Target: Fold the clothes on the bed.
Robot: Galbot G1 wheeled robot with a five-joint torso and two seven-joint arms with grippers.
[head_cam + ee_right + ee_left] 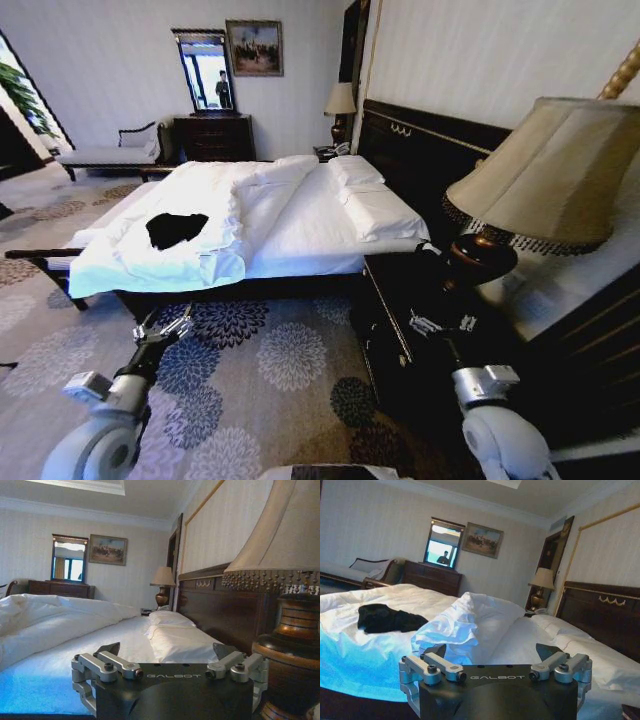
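L pincer [165,328] and R pincer [441,324] both open, empty, L low over carpet [280,370] short of bed [300,225], R over nightstand. Black T-shirt [176,229] crumpled on duvet nr foot of bed.

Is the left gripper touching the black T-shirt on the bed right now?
Apart. In the head view the left gripper hangs over the carpet below the bed's edge, while the black T-shirt lies up on the white duvet.

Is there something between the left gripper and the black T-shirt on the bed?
No object blocks it. The left gripper hangs over the carpet beside the bed; the T-shirt lies farther in on the white duvet.
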